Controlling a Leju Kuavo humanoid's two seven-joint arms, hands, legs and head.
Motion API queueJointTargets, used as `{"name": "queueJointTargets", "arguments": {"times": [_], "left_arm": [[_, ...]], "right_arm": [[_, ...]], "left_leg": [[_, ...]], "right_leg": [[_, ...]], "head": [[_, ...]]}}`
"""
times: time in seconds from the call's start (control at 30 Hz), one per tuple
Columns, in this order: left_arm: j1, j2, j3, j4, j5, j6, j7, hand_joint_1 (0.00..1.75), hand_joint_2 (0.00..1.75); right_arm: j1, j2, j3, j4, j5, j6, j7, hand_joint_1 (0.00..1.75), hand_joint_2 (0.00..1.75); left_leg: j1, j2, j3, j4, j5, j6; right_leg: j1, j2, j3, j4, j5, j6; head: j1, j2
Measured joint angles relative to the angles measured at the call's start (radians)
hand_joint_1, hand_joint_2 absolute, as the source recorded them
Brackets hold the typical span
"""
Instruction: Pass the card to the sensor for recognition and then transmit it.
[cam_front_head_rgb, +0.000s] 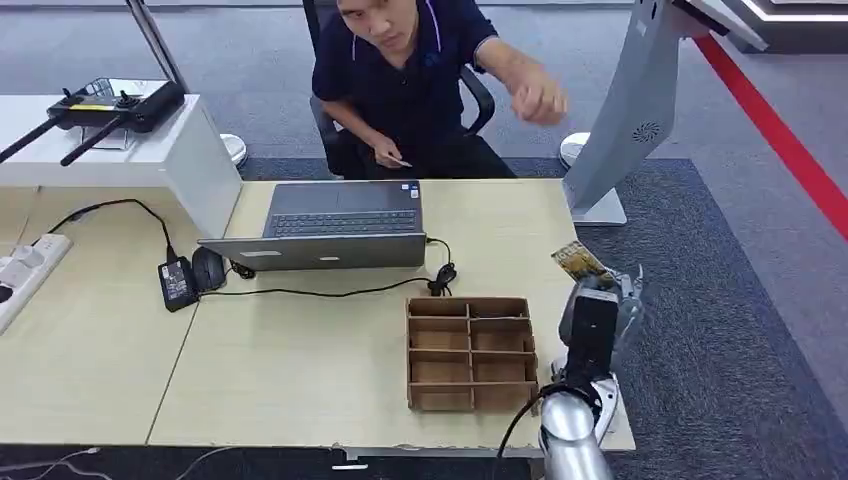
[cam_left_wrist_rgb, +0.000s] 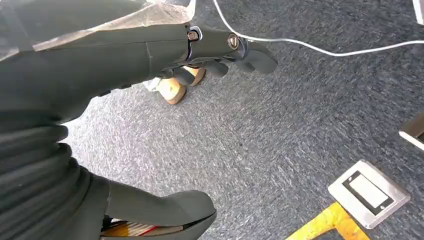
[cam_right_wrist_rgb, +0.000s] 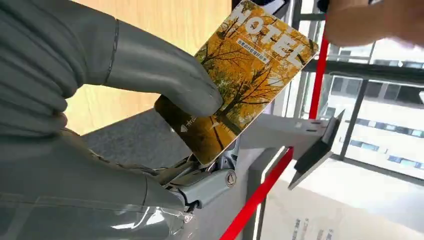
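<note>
Right arm (cam_front_head_rgb: 570, 440): silver tube, black cable alongside; right hand (cam_right_wrist_rgb: 125, 100) grey, ribbed cover, thick thumb, screw heads, clear film.

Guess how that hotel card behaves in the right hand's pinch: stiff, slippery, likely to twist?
The hotel card probably stays stiff: it juts flat and unbent past the right hand. Its glossy printed face suggests it could slip. The thumb presses near one corner, with most of the card unsupported, so a knock might pivot it. It looks thin, likely light.
</note>
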Motion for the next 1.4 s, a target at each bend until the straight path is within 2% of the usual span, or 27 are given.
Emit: {"name": "queueJointTargets", "arguments": {"times": [0.3,1.1,1.13,1.4], "left_arm": [[0.0,0.0,-0.014,0.0,-0.004,-0.003,-0.001,0.0,1.75],[-0.001,0.0,-0.022,0.0,-0.007,-0.005,-0.002,0.0,1.75],[-0.001,0.0,-0.022,0.0,-0.007,-0.005,-0.002,0.0,1.75],[-0.001,0.0,-0.023,0.0,-0.007,-0.005,-0.002,0.0,1.75]], "right_arm": [[-0.005,-0.002,0.054,0.0,-0.007,0.0,-0.001,1.75,1.75],[-0.004,-0.005,0.072,-0.02,-0.012,0.0,-0.001,1.75,1.75],[-0.004,-0.005,0.072,-0.021,-0.014,0.0,-0.001,0.03,1.75],[-0.005,-0.006,0.078,-0.024,-0.035,0.0,0.025,0.0,1.75]], "left_leg": [[0.0,0.0,0.0,0.0,0.0,0.0],[0.0,0.0,0.0,0.0,0.0,0.0],[0.0,0.0,0.0,0.0,0.0,0.0],[0.0,0.0,0.0,0.0,0.0,0.0]], "right_leg": [[0.0,0.0,0.0,0.0,0.0,0.0],[0.0,0.0,0.0,0.0,0.0,0.0],[0.0,0.0,0.0,0.0,0.0,0.0],[0.0,0.0,0.0,0.0,0.0,0.0]], "head": [[0.0,0.0],[0.0,0.0],[0.0,0.0],[0.0,0.0]]}}
